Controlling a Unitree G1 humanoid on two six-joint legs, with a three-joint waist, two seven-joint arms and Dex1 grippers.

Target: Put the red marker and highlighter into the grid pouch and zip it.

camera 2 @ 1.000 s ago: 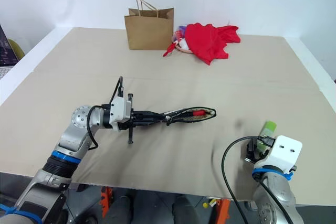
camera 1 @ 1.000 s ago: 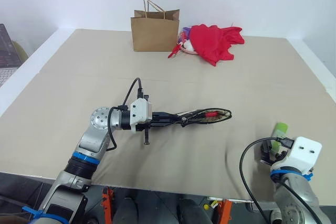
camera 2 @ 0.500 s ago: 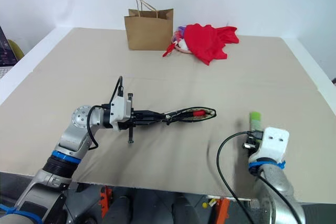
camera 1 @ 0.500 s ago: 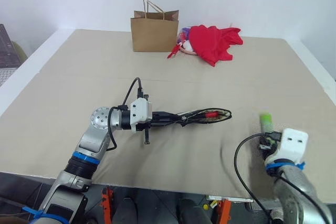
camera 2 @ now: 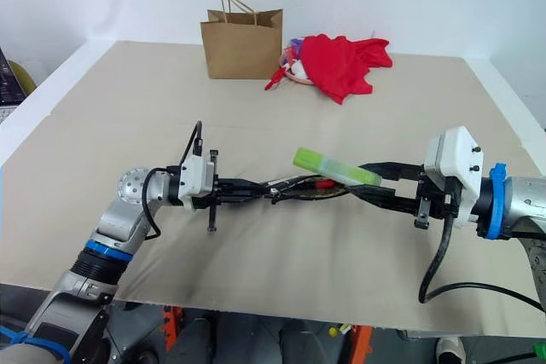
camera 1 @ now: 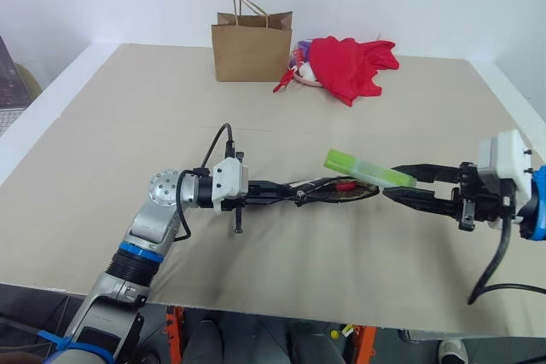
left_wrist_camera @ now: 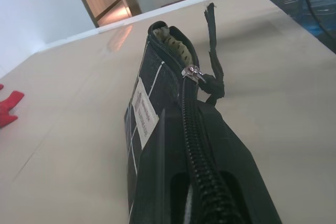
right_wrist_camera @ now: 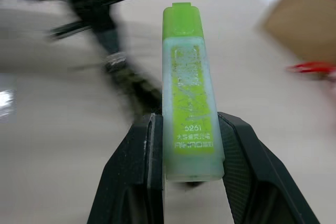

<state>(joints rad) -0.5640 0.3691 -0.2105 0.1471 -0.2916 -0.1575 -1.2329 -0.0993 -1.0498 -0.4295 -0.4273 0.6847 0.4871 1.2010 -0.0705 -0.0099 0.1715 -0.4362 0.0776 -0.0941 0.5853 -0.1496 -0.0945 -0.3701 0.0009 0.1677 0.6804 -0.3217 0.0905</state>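
The grid pouch stands on its edge at mid-table, mouth open upward. My left gripper is shut on its near end; in the left wrist view the zipper and pull cord run along the pouch top. The red marker's red end shows inside the open mouth. My right gripper reaches in from the right, shut on the light-green highlighter, which hangs tilted just above the far end of the pouch. The right wrist view has the highlighter clamped between both fingers.
A brown paper bag stands at the back of the table with a red cloth beside it. A laptop sits past the left table edge. Bare tabletop surrounds the pouch.
My right gripper closed on the highlighter at the table's front right, lifted it and swung it left to above the pouch. The left gripper and pouch stayed put.
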